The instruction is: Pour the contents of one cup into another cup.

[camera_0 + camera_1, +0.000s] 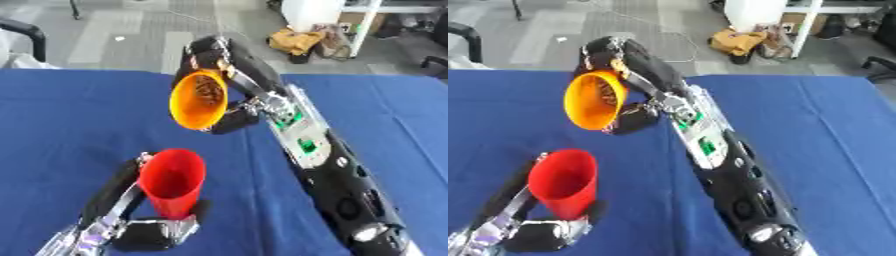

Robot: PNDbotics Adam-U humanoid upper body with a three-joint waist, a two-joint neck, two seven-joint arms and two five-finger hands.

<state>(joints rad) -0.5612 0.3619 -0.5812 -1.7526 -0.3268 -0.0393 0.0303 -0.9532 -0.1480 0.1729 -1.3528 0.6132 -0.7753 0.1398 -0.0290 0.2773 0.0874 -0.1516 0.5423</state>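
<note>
Orange cup [199,100] up in the air in the left eye view, tipped right over on its side, mouth facing the camera and a little down to the left. Right hand [229,80] has it, fingers [210,50] curled over the top of the rim and the thumb [234,119] tucked under the cup's lower side. There's something dark and speckled inside the cup, lying against its inner wall; what it is can't be made out. The right arm [324,165] runs in long from the near right corner, black with a silver and green stretch in the middle. Below and nearer, the red cup [172,182] is held upright above the blue worktop [61,125], mouth open upward, its inside too shadowed to read. Left hand [131,220] is wrapped round the red cup's lower part from the near left, fingers closed on it.

Over to the right eye view: same picture shifted left. Orange cup sits above and slightly right of the red cup, well apart, rims not touching. Left hand clamps the red cup's base at the near left corner. Beyond the worktop's far edge, grey floor [553,30] with a yellow-brown bundle [741,40] beside a white post [808,25].
</note>
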